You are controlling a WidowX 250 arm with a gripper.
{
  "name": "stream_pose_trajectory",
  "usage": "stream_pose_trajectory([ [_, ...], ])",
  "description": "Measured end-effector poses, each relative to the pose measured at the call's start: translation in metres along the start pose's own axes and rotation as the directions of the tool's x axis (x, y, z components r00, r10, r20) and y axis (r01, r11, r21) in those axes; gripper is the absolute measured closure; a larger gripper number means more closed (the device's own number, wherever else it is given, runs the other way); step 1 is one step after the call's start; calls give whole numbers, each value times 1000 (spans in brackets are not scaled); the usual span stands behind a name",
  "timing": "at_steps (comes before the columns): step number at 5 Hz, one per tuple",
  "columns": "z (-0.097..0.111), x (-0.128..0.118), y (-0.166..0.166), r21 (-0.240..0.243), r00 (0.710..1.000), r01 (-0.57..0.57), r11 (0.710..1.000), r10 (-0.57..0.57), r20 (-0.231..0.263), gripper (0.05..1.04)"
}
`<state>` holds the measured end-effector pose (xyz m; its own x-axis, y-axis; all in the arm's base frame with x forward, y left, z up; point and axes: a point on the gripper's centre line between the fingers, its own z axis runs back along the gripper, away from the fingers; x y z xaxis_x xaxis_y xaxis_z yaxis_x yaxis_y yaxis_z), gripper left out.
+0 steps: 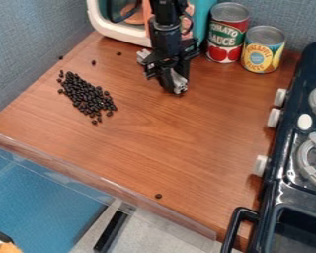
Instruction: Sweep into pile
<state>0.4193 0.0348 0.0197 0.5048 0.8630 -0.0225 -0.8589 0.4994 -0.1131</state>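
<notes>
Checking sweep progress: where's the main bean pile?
Camera view, left side: the black bean pile sits on the wooden counter, near the blue wall, just camera-side of a loose bean.

Dark beans [87,95] heaped on the brown wooden counter [167,143]

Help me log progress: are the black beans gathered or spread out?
Mostly gathered: most black beans lie in one elongated patch, but several strays sit apart, one near the counter's front edge.
</notes>
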Motion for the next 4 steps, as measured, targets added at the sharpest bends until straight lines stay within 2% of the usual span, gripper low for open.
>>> stream_pose_trajectory([
  [2, 6, 16, -4, -13, 1000, -16, 1000, 16, 14, 689],
  [4, 1, 29, -6, -10, 999, -43, 999, 43, 17, 689],
])
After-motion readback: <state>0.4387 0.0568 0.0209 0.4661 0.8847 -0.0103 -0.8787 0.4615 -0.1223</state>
